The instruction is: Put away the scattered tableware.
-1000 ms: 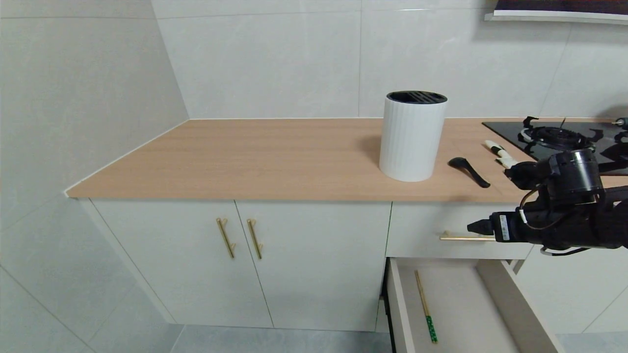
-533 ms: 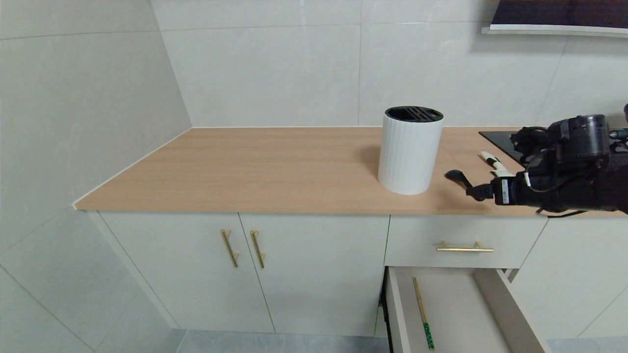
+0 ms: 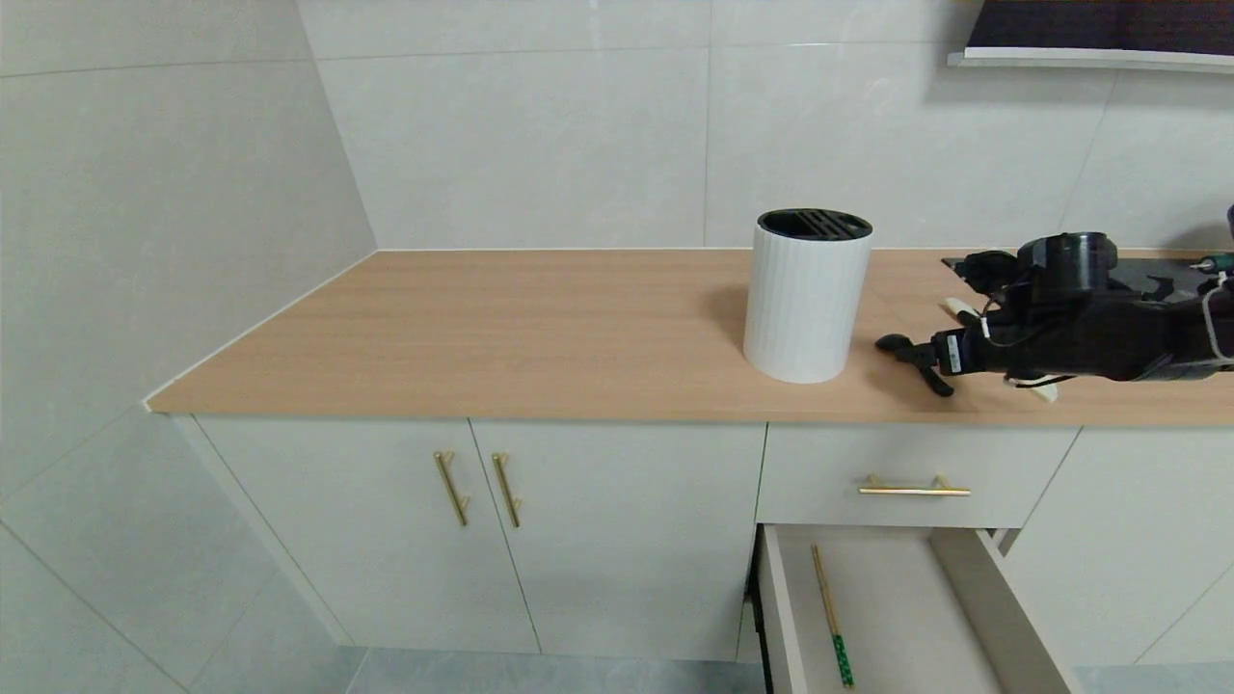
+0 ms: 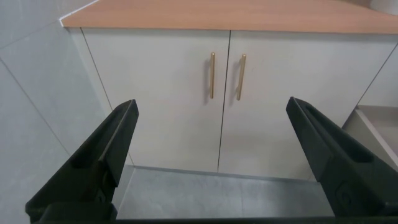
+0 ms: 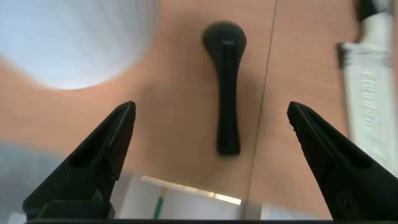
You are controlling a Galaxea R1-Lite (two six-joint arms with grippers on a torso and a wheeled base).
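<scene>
- While the wide-open right gripper (image 5: 209, 109) hangs over the black plastic spoon (image 5: 225, 87) beside the white ribbed cylindrical holder (image 3: 808, 294), grasping seems in hand.
- Next: lower, pinch its handle.

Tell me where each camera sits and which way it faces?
Head view: on the head, facing forward and down at the counter; right gripper by the black spoon.
Left wrist view: on that wrist, facing the cabinet doors; left gripper shows, open.
Right wrist view: on that wrist, looking down at the spoon past open fingers.
Shared: head and right wrist: the spoon.

Bright, even light; soft shadows.
</scene>
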